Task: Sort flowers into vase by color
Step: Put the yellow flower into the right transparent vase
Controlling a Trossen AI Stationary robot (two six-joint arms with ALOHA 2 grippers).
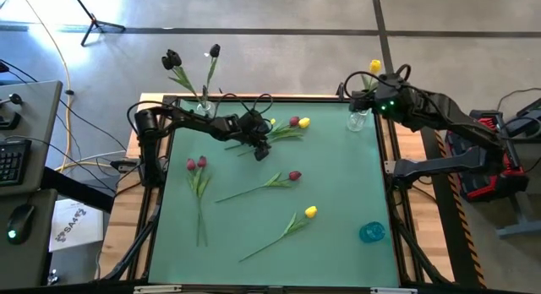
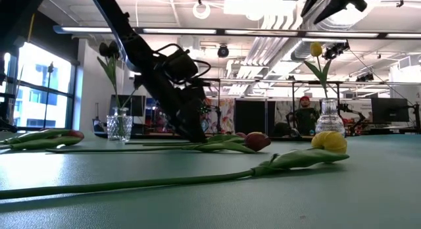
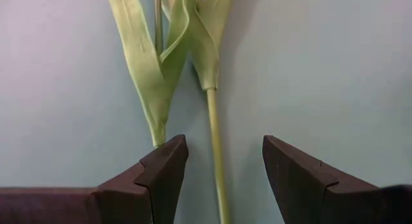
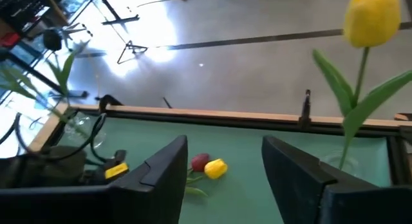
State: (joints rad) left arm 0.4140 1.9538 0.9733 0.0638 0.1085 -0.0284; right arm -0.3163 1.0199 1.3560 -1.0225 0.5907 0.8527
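Green mat [image 3: 335, 69], flower stem [image 3: 216, 153] between open left tool [image 3: 224, 161]

I'm looking at two dark, near-black jointed arms with black cables looping along them. The left gripper [image 3: 219, 169] is showing blunt, wedge-shaped brown-black fingers [image 3: 164, 172]; the right gripper [image 4: 222, 169] has matching ones. A green light is glowing on the right arm [image 1: 390, 106].

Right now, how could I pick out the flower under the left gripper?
Start at the black-tulip vase in the mat's far left corner. The left gripper, open, hangs beside it over two stems; their heads are red and yellow. The stem between its fingers is the one.
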